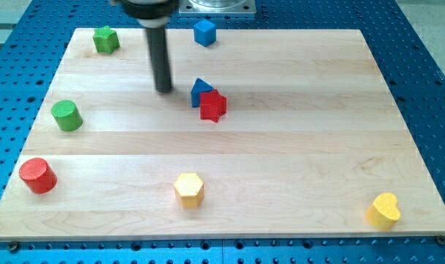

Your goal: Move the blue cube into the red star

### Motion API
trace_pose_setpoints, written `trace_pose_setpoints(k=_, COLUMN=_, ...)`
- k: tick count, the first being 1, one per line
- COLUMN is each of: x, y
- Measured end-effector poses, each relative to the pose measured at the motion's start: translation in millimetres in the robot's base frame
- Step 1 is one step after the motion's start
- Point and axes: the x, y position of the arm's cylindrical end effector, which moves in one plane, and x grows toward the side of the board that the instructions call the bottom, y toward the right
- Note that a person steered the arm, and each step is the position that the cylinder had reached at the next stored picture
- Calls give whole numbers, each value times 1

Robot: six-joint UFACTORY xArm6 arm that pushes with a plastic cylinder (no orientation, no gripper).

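Note:
The blue cube [204, 32] sits at the top edge of the wooden board [295, 147], a little left of centre. The red star [213, 105] lies lower down, near the board's middle. A blue triangular block [200, 90] touches the star on its upper left. My tip [163, 89] rests on the board just left of the blue triangular block, apart from it. It is below and to the left of the blue cube.
A green star [105, 39] sits at the top left. A green cylinder [66, 116] and a red cylinder [38, 176] stand along the left side. A yellow hexagon [188, 190] is at the bottom centre. A yellow heart [384, 211] is at the bottom right.

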Motion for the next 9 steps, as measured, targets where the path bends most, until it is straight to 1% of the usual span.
trace_pose_setpoints(k=1, x=-60, y=-26)
trace_pose_setpoints(k=2, x=-100, y=18)
trace_pose_setpoints(k=3, x=-147, y=33)
trace_pose_setpoints(k=4, x=-145, y=70)
trace_pose_setpoints(k=5, x=-138, y=134)
trace_pose_setpoints(k=6, x=-101, y=189)
trace_pose_setpoints(k=7, x=-124, y=197)
trace_pose_setpoints(k=8, x=-129, y=219)
trace_pose_setpoints(k=9, x=-67, y=209)
